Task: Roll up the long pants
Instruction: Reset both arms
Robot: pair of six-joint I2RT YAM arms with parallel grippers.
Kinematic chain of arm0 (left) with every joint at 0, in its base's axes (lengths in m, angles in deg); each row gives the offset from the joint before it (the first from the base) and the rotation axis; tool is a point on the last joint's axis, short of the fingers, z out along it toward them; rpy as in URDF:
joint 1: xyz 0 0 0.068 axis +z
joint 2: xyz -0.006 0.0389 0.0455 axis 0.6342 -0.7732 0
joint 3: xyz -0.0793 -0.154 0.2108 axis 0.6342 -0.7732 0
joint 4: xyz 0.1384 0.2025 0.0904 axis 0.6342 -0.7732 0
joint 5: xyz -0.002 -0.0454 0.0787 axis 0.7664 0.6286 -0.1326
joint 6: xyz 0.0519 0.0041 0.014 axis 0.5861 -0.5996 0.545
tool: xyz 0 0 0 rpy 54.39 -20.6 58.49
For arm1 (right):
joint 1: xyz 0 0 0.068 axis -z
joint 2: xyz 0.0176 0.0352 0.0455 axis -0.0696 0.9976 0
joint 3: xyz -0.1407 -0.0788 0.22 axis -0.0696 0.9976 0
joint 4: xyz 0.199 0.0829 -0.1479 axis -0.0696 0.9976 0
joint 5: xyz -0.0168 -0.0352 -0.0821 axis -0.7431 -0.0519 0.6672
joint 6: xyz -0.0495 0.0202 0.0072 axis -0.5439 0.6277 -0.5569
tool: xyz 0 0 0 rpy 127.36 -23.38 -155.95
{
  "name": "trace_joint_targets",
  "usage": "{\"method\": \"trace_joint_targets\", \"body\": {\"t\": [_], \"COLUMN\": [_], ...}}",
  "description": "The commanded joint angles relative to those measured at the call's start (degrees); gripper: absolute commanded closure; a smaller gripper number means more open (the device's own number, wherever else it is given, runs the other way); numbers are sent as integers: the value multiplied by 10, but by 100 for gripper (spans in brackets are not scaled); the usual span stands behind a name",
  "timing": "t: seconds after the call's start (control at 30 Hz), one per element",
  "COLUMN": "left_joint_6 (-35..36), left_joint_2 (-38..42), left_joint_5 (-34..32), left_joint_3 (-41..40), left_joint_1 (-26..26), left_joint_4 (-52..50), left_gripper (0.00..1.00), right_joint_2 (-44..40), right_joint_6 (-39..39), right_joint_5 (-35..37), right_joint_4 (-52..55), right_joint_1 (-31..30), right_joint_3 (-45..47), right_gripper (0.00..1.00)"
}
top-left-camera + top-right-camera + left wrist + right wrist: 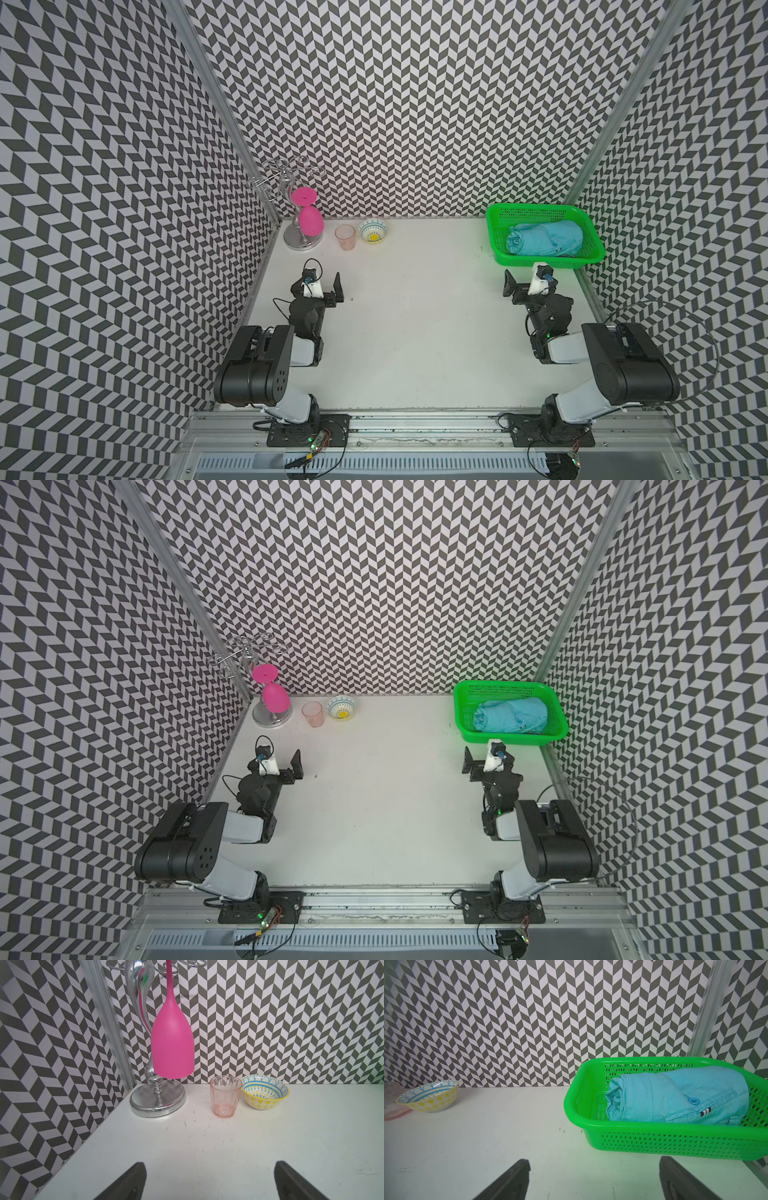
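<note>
In both top views the white tabletop (415,332) carries a green basket (492,232) (459,708) in its back right corner, and the long pants (544,239) (511,717) lie inside it as a rolled turquoise bundle, its length running along the basket. In the back left corner a chrome glass stand (303,243) holds a pink wine glass (309,220) hanging upside down; a clear pink tumbler (345,237) stands just beside the stand's base and a patterned bowl (372,230) just beside the tumbler, all along the back edge. The left gripper (323,282) hangs near the left edge, short of the tumbler, and the right gripper (524,279) just in front of the basket; both have their jaws apart and hold nothing. In the left wrist view the left gripper's (210,1164) dark jaws stand wide over bare tabletop, facing the stand (158,1101), the pink glass (172,1043), the tumbler (225,1097) and the bowl (265,1093). In the right wrist view the right gripper's (593,1160) jaws are likewise spread and clear of the basket (675,1142); the rolled pants (675,1097) show a blue button and a small striped tab, and rise a little above the rim.
</note>
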Motion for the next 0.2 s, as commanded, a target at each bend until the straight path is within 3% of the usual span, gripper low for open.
{"method": "trace_joint_targets", "body": {"t": [0.0, 0.17], "left_joint_6": [0, -1], "left_joint_2": [-1, 0], "left_joint_5": [-3, -3], "left_joint_3": [7, 6], "left_joint_1": [-1, -1], "left_joint_4": [-9, -7], "left_gripper": [0, 0], "right_joint_2": [-4, -4], "right_joint_6": [-4, -5], "right_joint_5": [4, 4], "right_joint_4": [-10, -8], "right_joint_1": [-4, -4], "right_joint_3": [3, 3], "right_gripper": [0, 0]}}
